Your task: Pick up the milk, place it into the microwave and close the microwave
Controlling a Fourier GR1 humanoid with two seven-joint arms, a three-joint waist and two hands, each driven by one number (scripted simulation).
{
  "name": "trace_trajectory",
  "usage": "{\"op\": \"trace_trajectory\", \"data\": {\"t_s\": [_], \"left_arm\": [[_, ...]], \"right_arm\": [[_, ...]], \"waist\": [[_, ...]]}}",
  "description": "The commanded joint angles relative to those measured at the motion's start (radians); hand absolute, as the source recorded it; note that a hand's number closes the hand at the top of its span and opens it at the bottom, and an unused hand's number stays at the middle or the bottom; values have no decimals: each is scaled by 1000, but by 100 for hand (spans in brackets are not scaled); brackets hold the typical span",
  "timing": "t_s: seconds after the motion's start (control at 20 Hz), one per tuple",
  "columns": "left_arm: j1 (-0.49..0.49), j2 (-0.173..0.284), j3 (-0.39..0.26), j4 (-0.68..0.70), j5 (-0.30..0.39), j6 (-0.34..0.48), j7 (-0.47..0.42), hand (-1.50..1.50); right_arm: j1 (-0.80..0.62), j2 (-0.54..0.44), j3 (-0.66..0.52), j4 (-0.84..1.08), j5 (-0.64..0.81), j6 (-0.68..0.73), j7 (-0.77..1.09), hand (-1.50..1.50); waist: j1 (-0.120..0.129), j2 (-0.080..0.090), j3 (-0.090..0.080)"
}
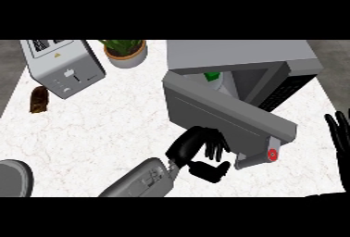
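Note:
The milk, a green item, stands inside the grey microwave at the upper right and only shows through the gap. The microwave's door is swung partly open, slanting across the counter toward me. My left hand is at the door's outer face, its fingers resting against it and the thumb spread below, holding nothing. My right hand rests open at the right edge, fingers up.
A red button sits by the door's free end. A grey toaster and a potted plant stand at the back left, a brown pastry lies at the left, and a grey round object is at the lower left.

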Motion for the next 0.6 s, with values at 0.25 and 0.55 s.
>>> {"op": "trace_trajectory", "data": {"t_s": [0.25, 0.55], "left_arm": [[-177, -6, -29, 67, 247, 114, -87, 150], [-265, -6, 4, 91, 351, 161, -162, 150]], "right_arm": [[-69, -39, 50, -95, -64, 76, 67, -150], [-116, -78, 58, -148, -115, 98, 129, -150]], "waist": [[-95, 26, -3], [-157, 36, -4]]}}
